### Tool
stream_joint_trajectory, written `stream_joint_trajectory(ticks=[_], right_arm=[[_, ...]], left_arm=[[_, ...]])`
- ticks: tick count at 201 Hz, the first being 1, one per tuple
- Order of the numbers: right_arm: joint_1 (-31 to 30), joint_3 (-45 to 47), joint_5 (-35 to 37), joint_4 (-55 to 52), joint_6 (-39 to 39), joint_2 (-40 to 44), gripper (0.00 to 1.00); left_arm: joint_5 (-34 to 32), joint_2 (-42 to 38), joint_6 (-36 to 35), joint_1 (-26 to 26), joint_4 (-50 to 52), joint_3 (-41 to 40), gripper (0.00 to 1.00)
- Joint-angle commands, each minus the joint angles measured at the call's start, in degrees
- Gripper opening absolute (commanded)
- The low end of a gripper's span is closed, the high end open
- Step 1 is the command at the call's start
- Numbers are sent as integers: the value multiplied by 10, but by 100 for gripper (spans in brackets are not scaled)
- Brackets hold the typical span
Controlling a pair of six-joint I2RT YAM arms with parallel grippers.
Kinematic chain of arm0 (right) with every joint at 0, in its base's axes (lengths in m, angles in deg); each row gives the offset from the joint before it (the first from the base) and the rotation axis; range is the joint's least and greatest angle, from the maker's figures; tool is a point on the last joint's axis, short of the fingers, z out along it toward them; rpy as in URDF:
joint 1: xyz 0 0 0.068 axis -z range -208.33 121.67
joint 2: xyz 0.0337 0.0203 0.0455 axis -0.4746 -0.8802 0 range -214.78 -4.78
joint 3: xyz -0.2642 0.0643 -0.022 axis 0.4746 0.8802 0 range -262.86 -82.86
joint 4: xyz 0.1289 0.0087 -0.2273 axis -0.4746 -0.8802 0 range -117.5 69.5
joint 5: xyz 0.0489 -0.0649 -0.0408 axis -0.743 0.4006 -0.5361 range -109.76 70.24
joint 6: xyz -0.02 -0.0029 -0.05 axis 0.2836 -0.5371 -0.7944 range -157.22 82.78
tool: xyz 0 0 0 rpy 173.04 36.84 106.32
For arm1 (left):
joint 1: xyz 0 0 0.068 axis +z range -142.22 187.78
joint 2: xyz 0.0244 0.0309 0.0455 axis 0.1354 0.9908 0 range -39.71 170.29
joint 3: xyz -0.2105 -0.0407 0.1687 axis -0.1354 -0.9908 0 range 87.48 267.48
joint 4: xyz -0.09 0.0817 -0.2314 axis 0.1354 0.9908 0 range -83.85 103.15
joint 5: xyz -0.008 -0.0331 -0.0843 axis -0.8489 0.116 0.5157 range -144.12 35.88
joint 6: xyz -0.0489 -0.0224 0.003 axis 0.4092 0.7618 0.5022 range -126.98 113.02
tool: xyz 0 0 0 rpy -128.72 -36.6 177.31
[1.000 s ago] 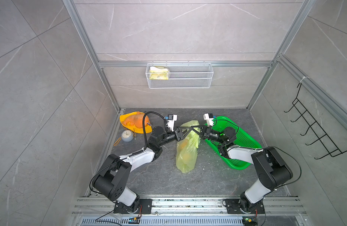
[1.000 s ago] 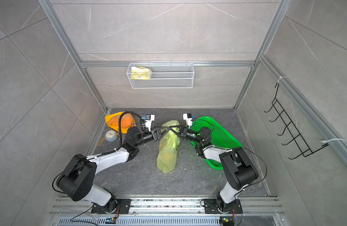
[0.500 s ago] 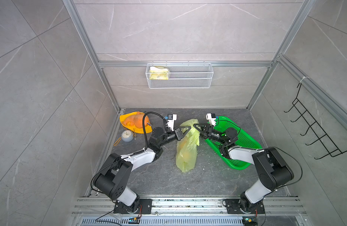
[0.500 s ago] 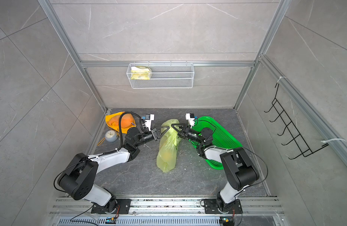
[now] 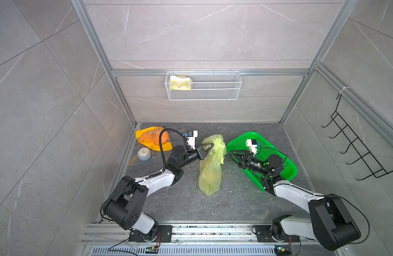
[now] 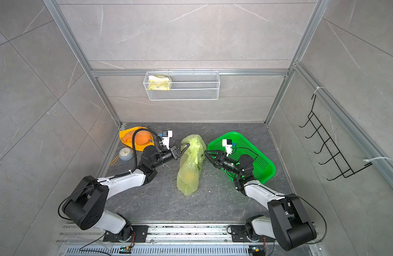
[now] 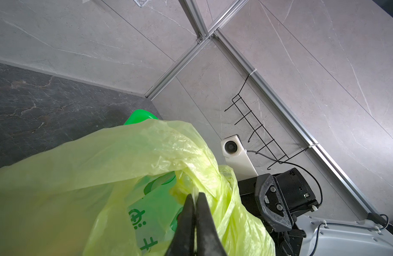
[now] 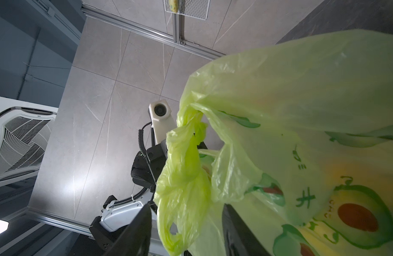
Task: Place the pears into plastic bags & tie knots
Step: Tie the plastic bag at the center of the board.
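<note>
- The plastic bag [image 5: 210,170] lies on the dark desk [image 5: 191,204] between the two arms. A yellowish pear [image 5: 210,176] shows through its film (any others cannot be made out).
- The left hand [image 7: 194,196] is pinched tight on a fold of film at the bag's bunched top.
- The right hand [image 5: 231,154] is about half spread and grips nothing. It sits just beside the bag, over the rim of the green basket [image 5: 242,139].

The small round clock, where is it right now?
In both top views the clock sits by the left wall, just in front of the big orange lump on yellow.
</note>
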Motion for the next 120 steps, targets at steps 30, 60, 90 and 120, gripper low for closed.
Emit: stream_joint_trajectory(ticks=[30,60,90,120], right_arm=[[-56,-57,20,-221,-142,67,56],[-91,-96,42,-320,-216,69,56],[-109,-121,58,-363,-246,52,55],[-112,-130,71,-380,-258,38,37]], left_arm=[[-1,-5,-15,-1,-20,15,0],[0,-2,-13,-1,-20,17,0],[4,-1,-12,-1,-22,19,0],[5,-1,-13,-1,-21,21,0]])
